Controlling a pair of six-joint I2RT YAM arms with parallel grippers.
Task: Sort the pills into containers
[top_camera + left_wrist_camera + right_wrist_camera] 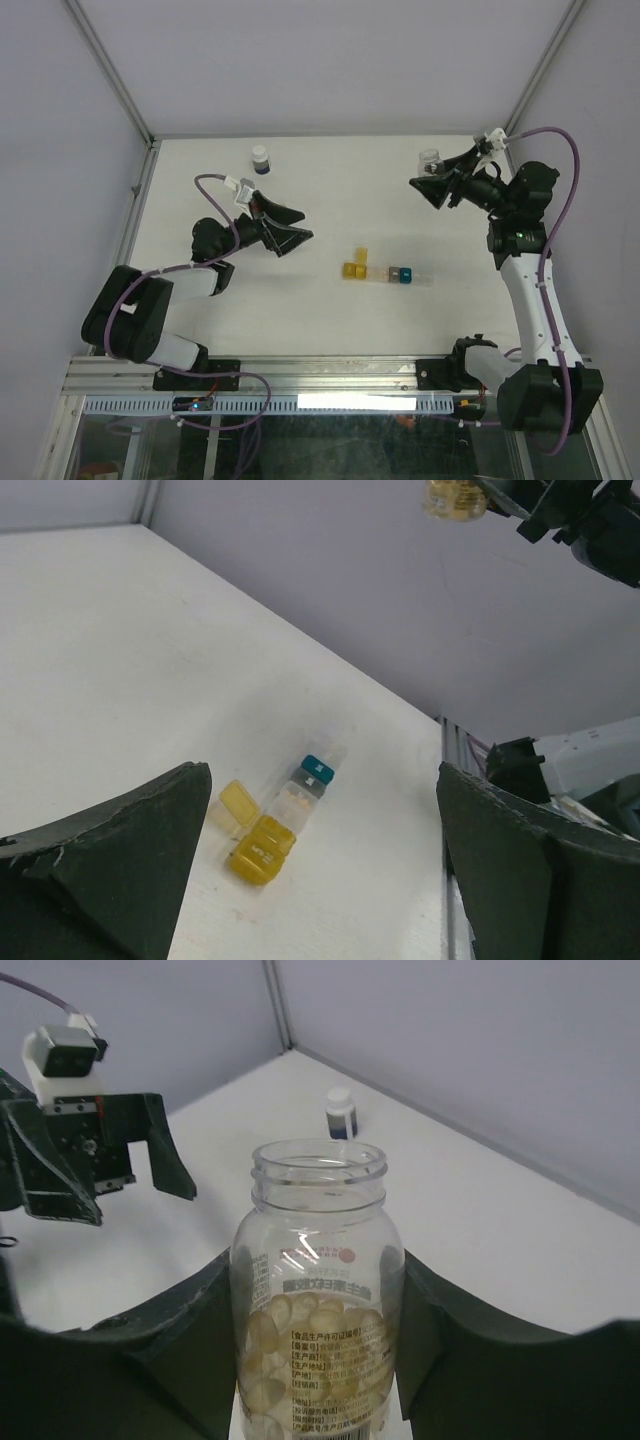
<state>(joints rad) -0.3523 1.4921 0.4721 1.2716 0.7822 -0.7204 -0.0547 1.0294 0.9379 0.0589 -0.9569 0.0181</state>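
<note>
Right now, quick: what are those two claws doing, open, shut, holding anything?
Left gripper: open, holding nothing.
Right gripper: shut on the clear pill bottle, its lid off.

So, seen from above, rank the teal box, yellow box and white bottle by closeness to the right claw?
1. Teal box, row's right end, nearest the right gripper.
2. Yellow box, row's left end.
3. White bottle, far back left.
</note>
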